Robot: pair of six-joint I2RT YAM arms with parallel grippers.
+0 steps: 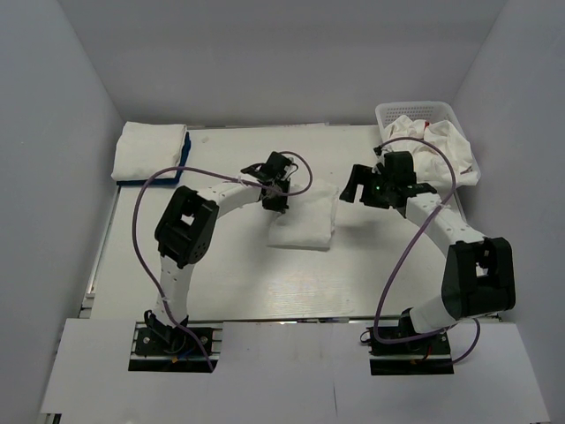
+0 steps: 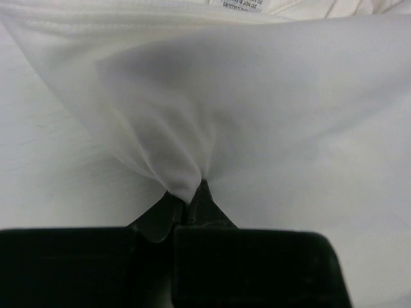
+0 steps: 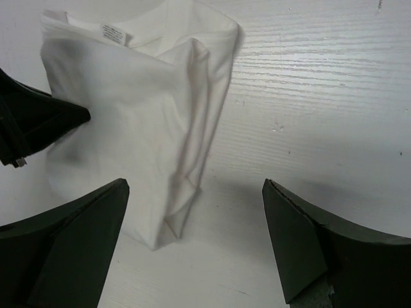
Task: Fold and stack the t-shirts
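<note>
A folded plain white t-shirt (image 1: 305, 221) lies in the middle of the table. My left gripper (image 1: 275, 200) is shut on its left edge and lifts a pinch of cloth (image 2: 173, 173). The shirt fills the left wrist view, and in the right wrist view (image 3: 135, 128) its label is at the top. My right gripper (image 1: 357, 185) is open and empty, hovering just right of the shirt; its fingers (image 3: 302, 237) show wide apart. More white shirts, one with red print (image 1: 437, 146), sit crumpled in the basket. A stack of folded shirts (image 1: 150, 150), white on blue, lies at the far left.
The white mesh basket (image 1: 419, 110) stands at the far right corner, partly beyond the table edge. Grey walls close in on three sides. The arm bases sit at the near edge.
</note>
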